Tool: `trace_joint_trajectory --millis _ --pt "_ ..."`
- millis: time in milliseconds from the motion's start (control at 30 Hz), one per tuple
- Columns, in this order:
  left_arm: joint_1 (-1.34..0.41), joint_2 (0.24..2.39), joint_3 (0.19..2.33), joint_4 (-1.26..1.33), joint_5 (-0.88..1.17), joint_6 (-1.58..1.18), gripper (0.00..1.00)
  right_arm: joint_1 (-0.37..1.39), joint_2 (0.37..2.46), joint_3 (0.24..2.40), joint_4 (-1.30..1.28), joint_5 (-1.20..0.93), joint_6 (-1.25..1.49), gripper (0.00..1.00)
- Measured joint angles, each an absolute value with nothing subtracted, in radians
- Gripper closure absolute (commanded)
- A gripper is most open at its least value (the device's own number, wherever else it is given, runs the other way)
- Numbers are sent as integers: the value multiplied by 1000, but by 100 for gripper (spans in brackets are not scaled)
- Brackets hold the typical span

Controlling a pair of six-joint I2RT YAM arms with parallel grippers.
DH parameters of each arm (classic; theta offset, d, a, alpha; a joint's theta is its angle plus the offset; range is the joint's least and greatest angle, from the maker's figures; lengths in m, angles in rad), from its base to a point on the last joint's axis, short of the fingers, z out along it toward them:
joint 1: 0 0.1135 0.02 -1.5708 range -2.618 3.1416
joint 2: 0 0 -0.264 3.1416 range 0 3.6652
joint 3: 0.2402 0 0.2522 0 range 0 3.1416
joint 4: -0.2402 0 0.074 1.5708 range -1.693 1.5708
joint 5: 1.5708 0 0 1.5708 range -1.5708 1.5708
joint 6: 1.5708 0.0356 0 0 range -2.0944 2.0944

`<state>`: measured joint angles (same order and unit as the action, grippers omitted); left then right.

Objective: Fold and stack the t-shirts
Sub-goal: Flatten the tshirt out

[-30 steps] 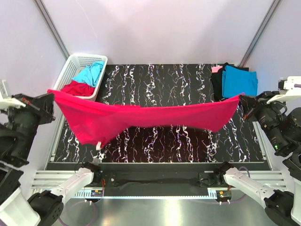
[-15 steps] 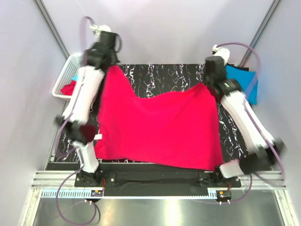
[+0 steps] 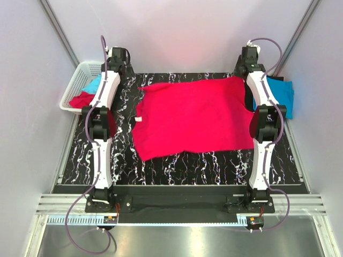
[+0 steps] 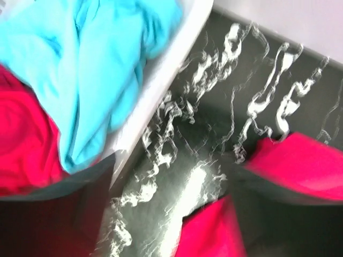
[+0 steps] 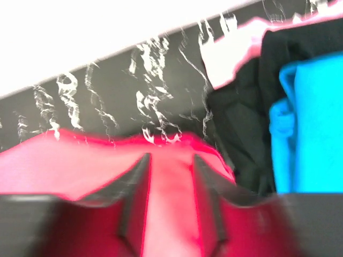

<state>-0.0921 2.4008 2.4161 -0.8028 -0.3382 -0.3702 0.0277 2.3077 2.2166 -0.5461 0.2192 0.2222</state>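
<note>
My left gripper [image 4: 174, 174] hangs wide open over the black, white-veined table [image 3: 182, 166], gripping nothing. My right gripper [image 5: 171, 182] is partly open, with the crimson red cloth t-shirt [image 3: 195, 115] lying loose on the table below. That shirt lies spread flat mid-table between both arms. At far left, a white plastic lattice basket [image 3: 80, 75] holds a crumpled turquoise shirt [image 4: 102, 64]. At far right sits a folded turquoise shirt [image 5: 313, 123] on a black shirt [image 5: 252, 123].

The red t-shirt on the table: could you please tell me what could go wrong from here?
The red t-shirt lies askew, so folds may come out crooked. The right pincer hangs well above its far edge; coming down might snag and drag the cloth. One side lies close to the folded turquoise t-shirt, which a sweep could disturb.
</note>
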Motion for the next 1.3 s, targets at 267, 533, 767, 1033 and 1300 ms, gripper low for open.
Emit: trace_joint_trajectory --millis 267,533,767,1033,1300 --pt "-133 2317 2285 -643 -218 -356 1 33 2225 2097 -505 144 176 33" --pt "-229 2072 2023 -670 -163 -350 1 33 1901 1687 -494 128 230 33" --pt "-290 1655 1517 -683 -85 -493 1 54 1465 1356 -511 76 364 34" --pt "-317 1538 1166 -611 71 -630 1 131 1383 1076 -566 24 425 35" --pt "-387 1773 1255 -540 105 -664 1 134 1529 1049 -610 13 409 35"
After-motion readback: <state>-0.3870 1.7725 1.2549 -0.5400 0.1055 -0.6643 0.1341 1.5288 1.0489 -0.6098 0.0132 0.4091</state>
